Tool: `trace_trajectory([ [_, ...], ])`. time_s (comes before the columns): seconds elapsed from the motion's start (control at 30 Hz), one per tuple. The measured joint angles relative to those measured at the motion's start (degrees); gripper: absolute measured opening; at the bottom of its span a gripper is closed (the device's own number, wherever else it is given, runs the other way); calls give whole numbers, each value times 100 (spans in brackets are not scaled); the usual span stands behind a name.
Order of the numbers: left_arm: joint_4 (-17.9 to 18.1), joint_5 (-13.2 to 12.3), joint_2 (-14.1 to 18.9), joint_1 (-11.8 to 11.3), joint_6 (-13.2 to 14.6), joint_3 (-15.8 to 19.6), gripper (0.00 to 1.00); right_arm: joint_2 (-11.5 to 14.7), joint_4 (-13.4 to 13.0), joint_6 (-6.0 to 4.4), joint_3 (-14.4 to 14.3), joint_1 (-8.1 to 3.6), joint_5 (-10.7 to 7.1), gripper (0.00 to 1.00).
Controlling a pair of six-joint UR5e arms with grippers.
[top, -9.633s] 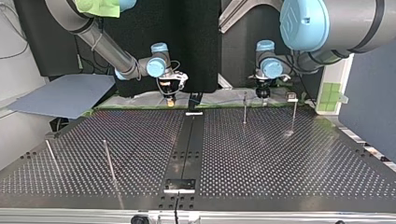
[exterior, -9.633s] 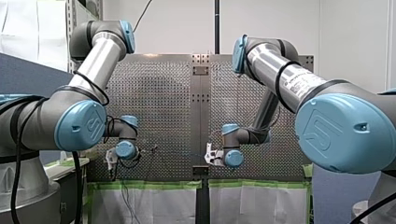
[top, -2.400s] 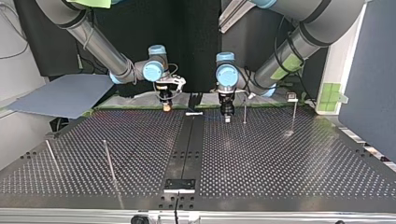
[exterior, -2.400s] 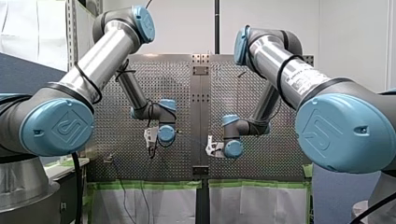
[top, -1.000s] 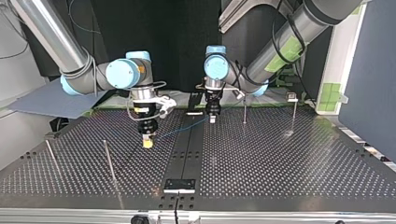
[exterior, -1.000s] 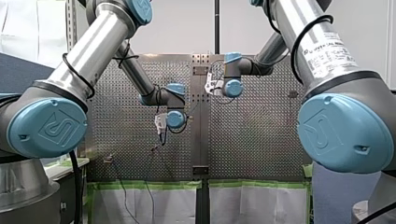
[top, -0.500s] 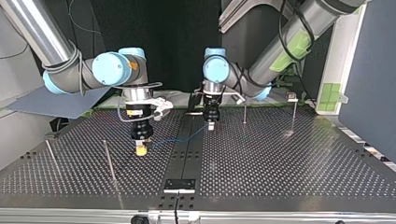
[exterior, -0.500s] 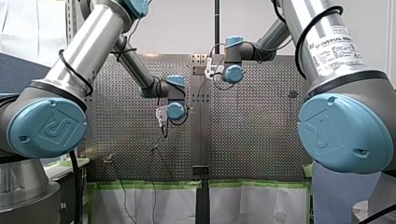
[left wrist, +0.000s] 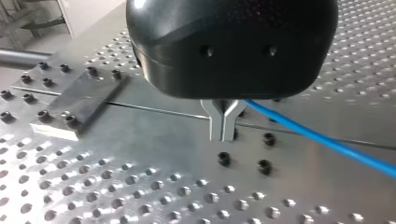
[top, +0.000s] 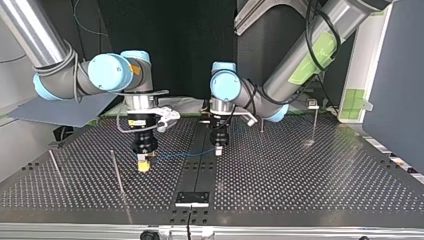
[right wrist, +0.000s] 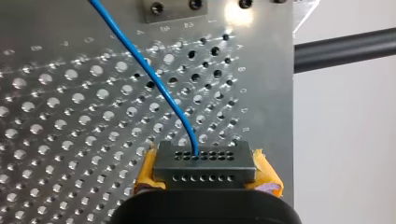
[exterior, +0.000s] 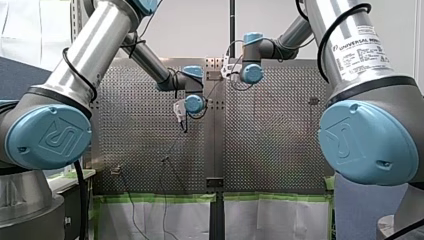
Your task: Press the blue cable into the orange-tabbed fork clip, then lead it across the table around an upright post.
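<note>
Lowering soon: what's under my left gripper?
Bare perforated table, some screw holes. The blue cable runs from the left gripper's shut fingers; the spot behind them is covered.

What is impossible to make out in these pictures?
- Fork clip: only a tiny fitting at the front view's left; too small to show an orange tab or the blue cable in it.
- Cable's tail past my right gripper: right wrist view, the gripper's body covers it.
- Cable's path past my left gripper: left wrist view, its black body hides it.
</note>
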State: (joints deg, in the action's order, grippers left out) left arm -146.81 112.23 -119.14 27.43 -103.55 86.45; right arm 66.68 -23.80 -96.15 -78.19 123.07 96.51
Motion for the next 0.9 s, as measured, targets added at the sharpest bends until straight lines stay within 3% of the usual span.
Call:
trace_trajectory([
  [0.47,-233,-208,-4,17,-309,-587,0,142,66,-26,38,-124,-8,0],
  [0.9,-248,-550,-7,-69,-658,-713,0,232,110,-37,39,-259,-9,0],
])
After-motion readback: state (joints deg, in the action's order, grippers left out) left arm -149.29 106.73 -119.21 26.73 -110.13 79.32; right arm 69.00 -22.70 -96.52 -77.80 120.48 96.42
